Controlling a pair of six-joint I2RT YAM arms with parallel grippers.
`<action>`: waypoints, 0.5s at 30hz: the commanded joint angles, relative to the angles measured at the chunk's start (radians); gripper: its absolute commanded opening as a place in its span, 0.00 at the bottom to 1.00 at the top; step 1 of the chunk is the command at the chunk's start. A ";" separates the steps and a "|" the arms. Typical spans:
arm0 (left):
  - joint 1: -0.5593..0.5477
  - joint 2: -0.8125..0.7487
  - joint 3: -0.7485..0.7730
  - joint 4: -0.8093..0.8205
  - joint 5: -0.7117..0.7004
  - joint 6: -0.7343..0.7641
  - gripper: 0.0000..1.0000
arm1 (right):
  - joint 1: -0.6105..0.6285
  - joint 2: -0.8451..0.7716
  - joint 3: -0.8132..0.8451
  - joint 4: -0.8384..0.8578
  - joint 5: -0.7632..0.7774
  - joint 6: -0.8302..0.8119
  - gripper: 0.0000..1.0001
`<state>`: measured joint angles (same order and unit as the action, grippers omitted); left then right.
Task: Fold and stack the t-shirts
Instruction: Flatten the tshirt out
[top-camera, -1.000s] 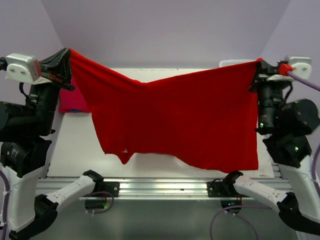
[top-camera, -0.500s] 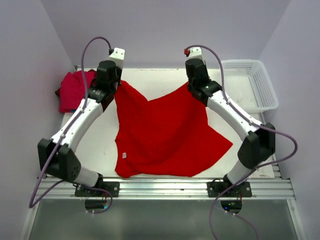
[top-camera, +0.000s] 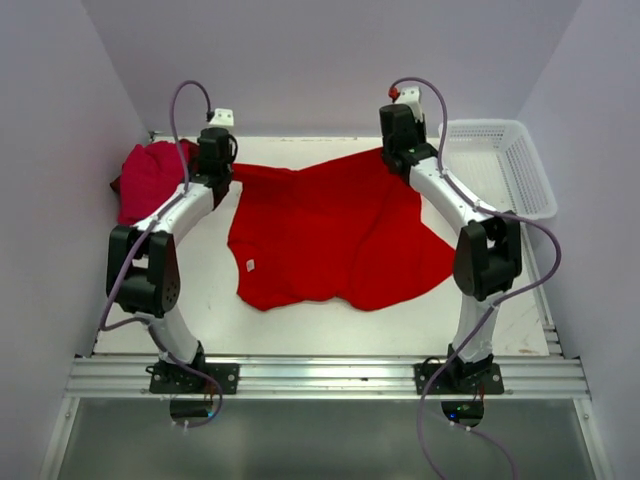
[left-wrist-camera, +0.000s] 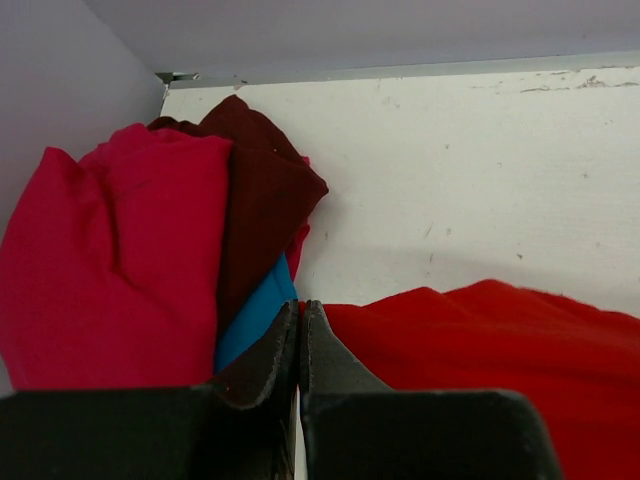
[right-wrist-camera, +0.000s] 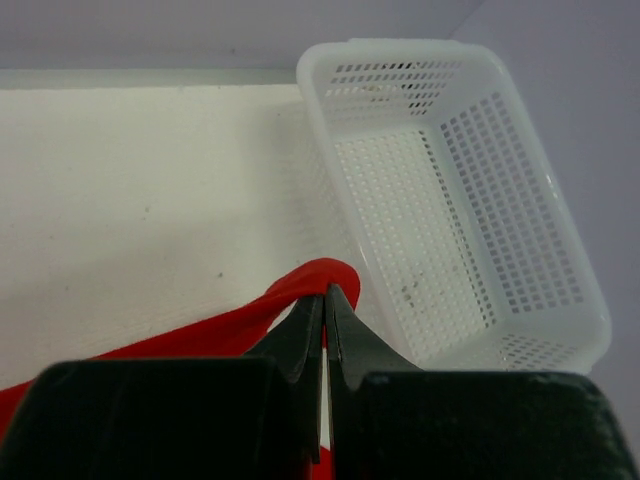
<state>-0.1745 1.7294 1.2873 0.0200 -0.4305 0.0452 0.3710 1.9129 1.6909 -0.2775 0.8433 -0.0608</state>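
left gripper (left-wrist-camera: 300, 318) and right gripper (right-wrist-camera: 325, 303): jaws pressed shut, each pinching a far corner of red t-shirt (top-camera: 330, 235). Cloth lies from jaws toward worktop (top-camera: 200, 295) near edge, width running left-right.

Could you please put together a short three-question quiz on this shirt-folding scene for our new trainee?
1. True or false: the pile of folded red, dark maroon and teal-blue cloth shirts sits at the far left corner of the white table.
2. What stands at the table's far right? A) white plastic mesh basket B) cardboard box C) steel bowl
3. What do the left gripper and right gripper hold?
Key: 1 true; 2 A; 3 both are shut on the far edge of the large plain bright red cloth t-shirt.
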 joint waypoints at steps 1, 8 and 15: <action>0.013 0.056 0.072 0.103 -0.025 -0.036 0.00 | -0.018 0.058 0.105 0.017 0.014 0.041 0.00; 0.012 0.073 0.106 0.096 -0.017 -0.036 0.00 | -0.026 0.104 0.093 0.003 -0.004 0.052 0.00; 0.007 -0.244 0.026 0.095 0.076 -0.036 0.00 | -0.004 -0.242 -0.132 0.132 -0.097 0.027 0.00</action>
<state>-0.1661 1.7157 1.3186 0.0334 -0.3977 0.0364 0.3546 1.9007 1.5890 -0.2630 0.7849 -0.0345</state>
